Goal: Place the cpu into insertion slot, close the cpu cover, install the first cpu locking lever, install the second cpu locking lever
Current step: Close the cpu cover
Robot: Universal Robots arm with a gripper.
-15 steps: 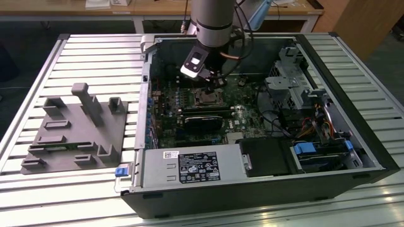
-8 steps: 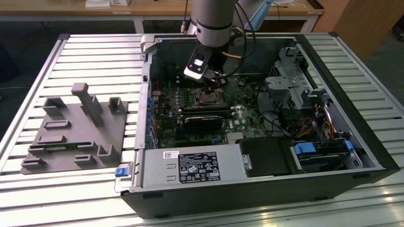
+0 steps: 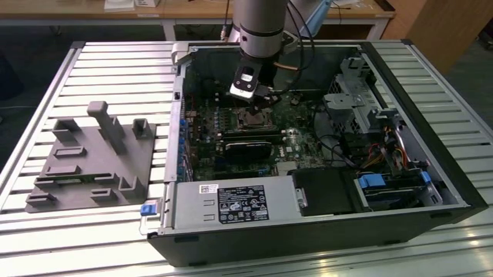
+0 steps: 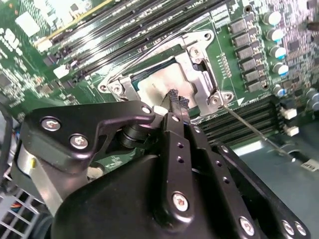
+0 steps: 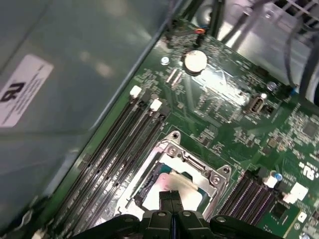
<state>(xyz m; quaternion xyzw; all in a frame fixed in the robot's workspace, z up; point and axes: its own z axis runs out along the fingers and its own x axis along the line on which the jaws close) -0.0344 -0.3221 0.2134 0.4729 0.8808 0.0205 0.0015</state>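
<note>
Gripper fingers are sitting pressed together with nothing showing between them, the tips hanging just over the cpu; whether they are touching it I cannot tell. The cpu is lying flat in the insertion slot directly beneath the fingertips, its dull metal top facing up at the gripper. Being square, it is showing no long axis; its edges are running parallel to the memory slots beyond it. The cpu cover is looking laid down around it. I am judging the chip light, rigid, slick on top and delicate underneath, best held by two opposite edges.
</note>
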